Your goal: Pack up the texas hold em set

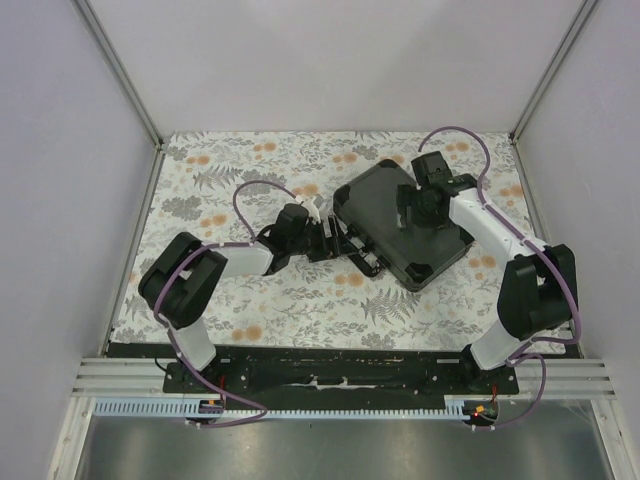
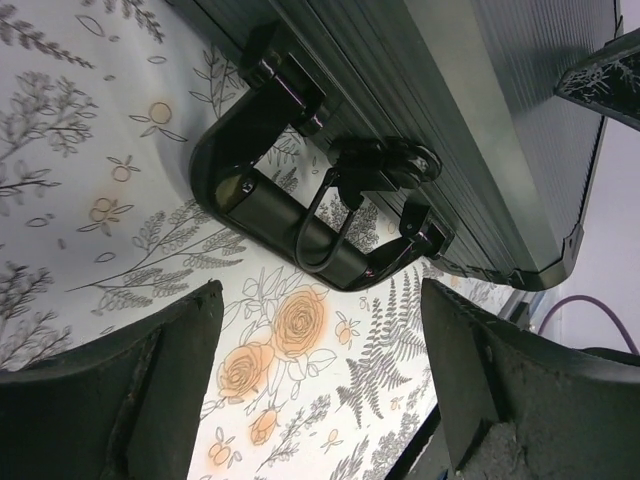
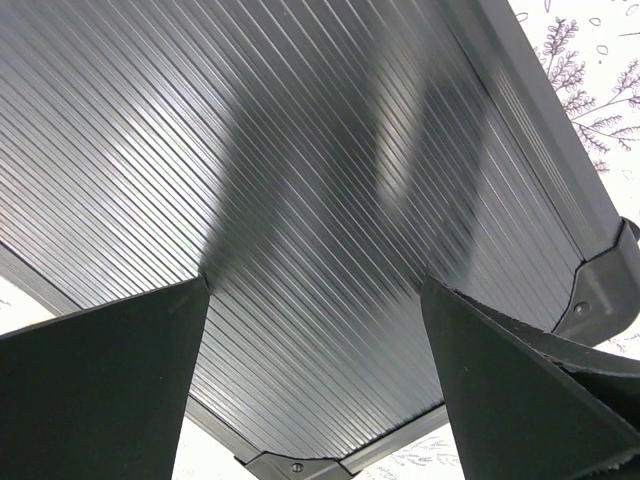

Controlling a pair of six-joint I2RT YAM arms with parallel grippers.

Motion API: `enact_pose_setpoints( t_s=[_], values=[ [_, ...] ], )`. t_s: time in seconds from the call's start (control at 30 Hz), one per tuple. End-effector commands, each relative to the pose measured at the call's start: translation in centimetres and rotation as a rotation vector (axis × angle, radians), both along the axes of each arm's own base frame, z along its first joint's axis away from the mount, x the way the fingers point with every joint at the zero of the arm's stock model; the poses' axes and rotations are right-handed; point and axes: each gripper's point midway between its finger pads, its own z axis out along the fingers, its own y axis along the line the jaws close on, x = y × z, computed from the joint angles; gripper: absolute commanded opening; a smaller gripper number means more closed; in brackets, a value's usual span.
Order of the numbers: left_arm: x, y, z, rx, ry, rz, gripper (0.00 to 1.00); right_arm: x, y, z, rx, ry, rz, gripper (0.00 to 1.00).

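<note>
The black ribbed hard case (image 1: 375, 205) lies shut on the floral tablecloth, turned at an angle. Its handle (image 2: 290, 225) and a latch (image 2: 385, 165) face my left gripper (image 1: 335, 238). The left gripper (image 2: 320, 370) is open and empty, low over the cloth just short of the handle, with its fingers (image 2: 120, 380) wide apart. My right gripper (image 1: 412, 232) is open and empty right over the case lid (image 3: 320, 170), with its fingers (image 3: 100, 390) spread above the ribbed surface. No chips, card decks, discs or triangle show.
The floral tablecloth (image 1: 250, 170) covers the table. White walls stand behind and at both sides. A black base rail (image 1: 330, 360) runs along the near edge. The case's near corner (image 3: 600, 285) lies close to the right arm.
</note>
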Motion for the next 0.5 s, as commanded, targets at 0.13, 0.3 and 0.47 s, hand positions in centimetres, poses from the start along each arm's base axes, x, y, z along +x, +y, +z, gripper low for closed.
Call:
enact_pose_setpoints(
  t_s=[0.13,0.3,0.47],
  values=[
    [0.3,-3.6,0.7,-0.132,0.034,0.019,0.83,-3.8,-1.9,-3.7,-0.172,0.156,-0.046,0.95],
    [1.0,-4.6,0.8,-0.18,0.045,0.036,0.79,-4.7,-1.8,-4.9,-0.163,0.19,-0.05,0.94],
    [1.4,-5.7,1.9,-0.255,0.041,0.03,0.74,-5.0,-1.5,-5.4,-0.144,0.198,-0.045,0.93]
  ],
)
